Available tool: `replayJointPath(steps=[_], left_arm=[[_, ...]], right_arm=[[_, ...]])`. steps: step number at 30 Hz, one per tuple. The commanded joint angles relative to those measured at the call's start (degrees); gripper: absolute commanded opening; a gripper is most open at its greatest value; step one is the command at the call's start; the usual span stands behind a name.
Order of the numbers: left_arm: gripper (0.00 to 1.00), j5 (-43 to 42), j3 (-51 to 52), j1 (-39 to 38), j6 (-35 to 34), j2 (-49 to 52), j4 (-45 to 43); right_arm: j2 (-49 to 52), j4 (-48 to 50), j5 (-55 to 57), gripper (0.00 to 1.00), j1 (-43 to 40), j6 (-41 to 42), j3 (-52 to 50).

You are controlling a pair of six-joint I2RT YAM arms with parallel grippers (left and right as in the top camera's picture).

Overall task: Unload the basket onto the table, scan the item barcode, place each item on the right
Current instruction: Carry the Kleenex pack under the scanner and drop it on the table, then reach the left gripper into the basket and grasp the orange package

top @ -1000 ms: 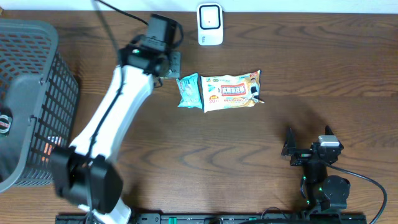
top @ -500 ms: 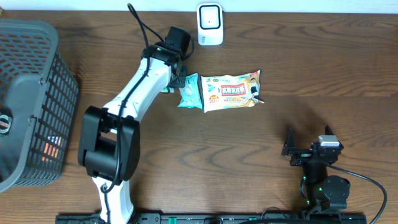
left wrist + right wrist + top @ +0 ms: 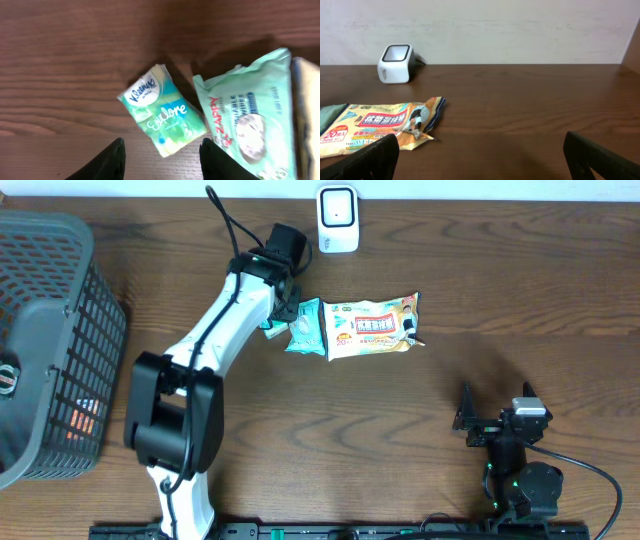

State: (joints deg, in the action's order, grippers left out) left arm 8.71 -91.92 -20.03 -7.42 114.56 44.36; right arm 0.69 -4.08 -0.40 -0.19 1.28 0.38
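— What sits at the far left?
— A dark mesh basket (image 3: 50,330) at the edge of the tabletop (image 3: 330,430), with something orange showing through its side.
— And the left tool?
— The left tool (image 3: 161,159) hangs over the tissues (image 3: 162,117), towards the back of the tabletop. Its fingers (image 3: 107,161) are parted, one on each side of the pack's lower end, with wood showing in both gaps. It grips nothing.
— So where do the tissues lie?
— Flat on the wood, at a slant, label up, well right of the basket. Their right corner reaches the wipes (image 3: 245,120), a larger pale green pack just beside them.
— What lies right of those?
— A pouch (image 3: 372,325) with bright print, lying lengthwise, its left end touching the wipes. Which of the two is on top I cannot tell.
— Is the scanner close?
— The scanner (image 3: 338,218), a small white box, stands at the back edge, behind the packs and apart from them.
— And the far right?
— The right tool (image 3: 481,150) sits low near the front edge, well apart from everything else. Its fingers are spread wide with only bare wood between them, and it faces the pouch and the scanner across the tabletop.
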Motion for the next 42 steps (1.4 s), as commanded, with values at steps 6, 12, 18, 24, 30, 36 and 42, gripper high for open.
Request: replayJointPath(steps=[6, 12, 18, 24, 30, 36, 42], left_arm=[[0.60, -0.11, -1.03, 6.95, -0.13, -20.00, -3.69], [0.69, -0.76, -1.03, 21.51, -9.84, -33.33, -7.45], [0.69, -0.70, -1.01, 39.26, -14.32, -41.16, -9.27], [0.69, -0.50, -0.74, 53.42, -13.00, -40.68, -7.08], [0.70, -0.55, 2.01, 60.81, -11.06, -34.60, -4.87], [0.53, -0.52, 2.12, 62.12, 1.88, -26.27, 4.02], [0.78, -1.05, 2.12, 63.67, 1.84, -19.32, 10.84]], right_arm=[[-0.28, -0.26, 0.07, 0.99, 0.39, 0.37, -0.09], [-0.28, -0.28, 0.07, 0.99, 0.39, 0.39, -0.09], [-0.31, -0.28, 0.07, 0.99, 0.39, 0.37, -0.09], [-0.28, -0.28, 0.07, 0.99, 0.39, 0.39, -0.09], [-0.28, -0.26, 0.07, 0.99, 0.39, 0.39, -0.09], [-0.28, -0.26, 0.07, 1.00, 0.39, 0.37, -0.09], [-0.28, -0.28, 0.09, 0.99, 0.39, 0.37, -0.09]])
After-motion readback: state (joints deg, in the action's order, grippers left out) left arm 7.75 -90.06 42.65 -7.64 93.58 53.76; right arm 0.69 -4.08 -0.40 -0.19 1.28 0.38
